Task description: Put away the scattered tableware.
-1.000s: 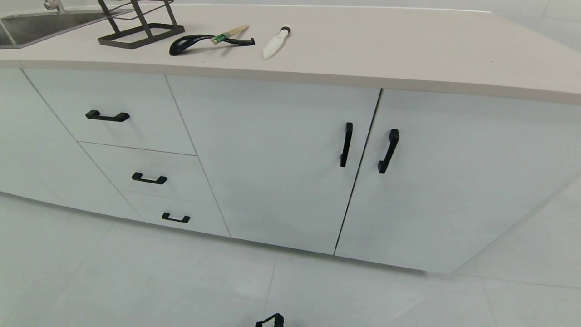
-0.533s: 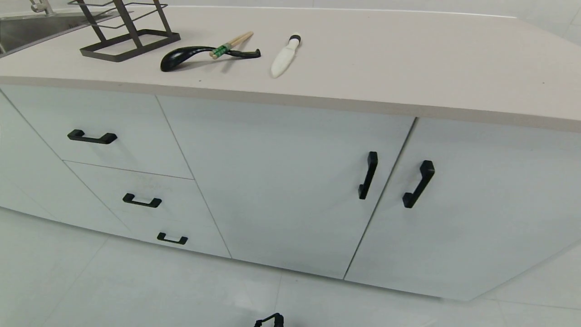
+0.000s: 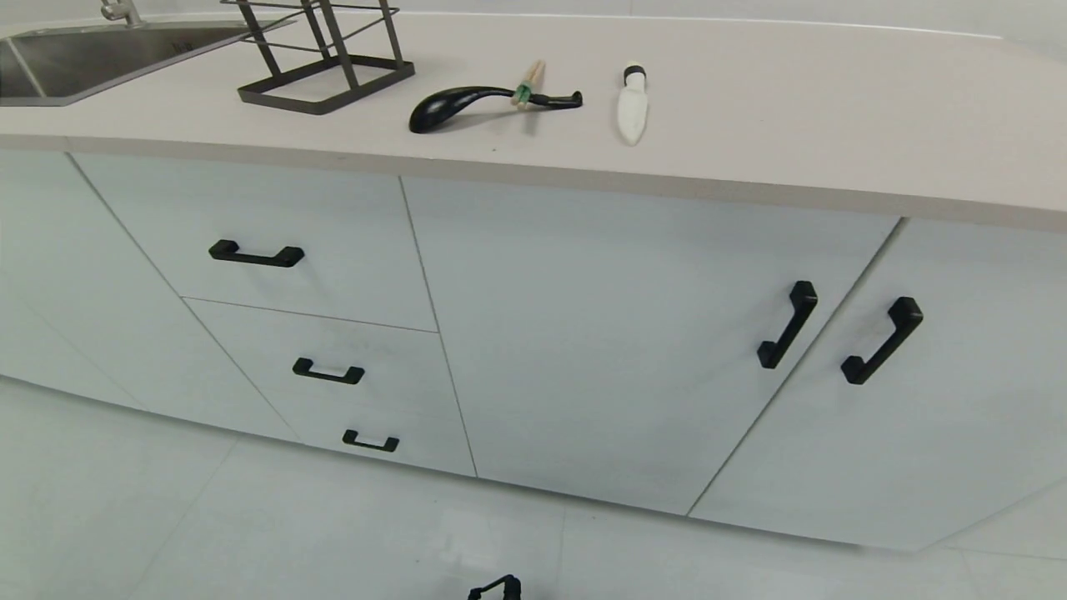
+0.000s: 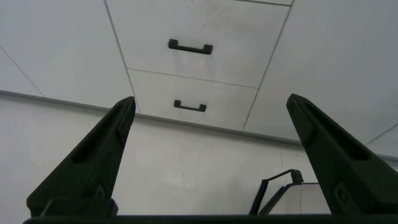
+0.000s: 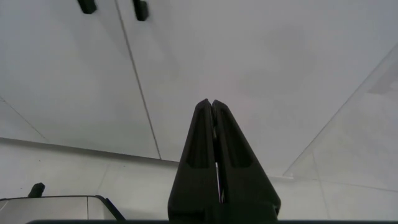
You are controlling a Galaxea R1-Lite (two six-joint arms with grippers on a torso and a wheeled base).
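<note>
1. The black spoon [image 3: 450,107] lies on the surface [image 3: 792,92], nearer the front edge, with the chopsticks [image 3: 528,82] crossing its handle.
2. The white utensil [image 3: 632,107] lies apart from them, toward the right end.
3. A wire rack [image 3: 325,62] stands toward the sink [image 3: 100,54] at the left end.
4. The left tool [image 4: 211,102] is released, spread wide, and faces the drawers [image 4: 199,25].
5. The right tool [image 5: 212,106] is clenched on nothing and faces the cabinet doors [image 5: 249,62].

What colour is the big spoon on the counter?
The spoon is black, clearest in the head view.

Rack [image 3: 367,90] and faucet [image 3: 117,10] — tops beyond the head view's upper edge (sink [image 3: 100,54] beyond the left edge)
</note>
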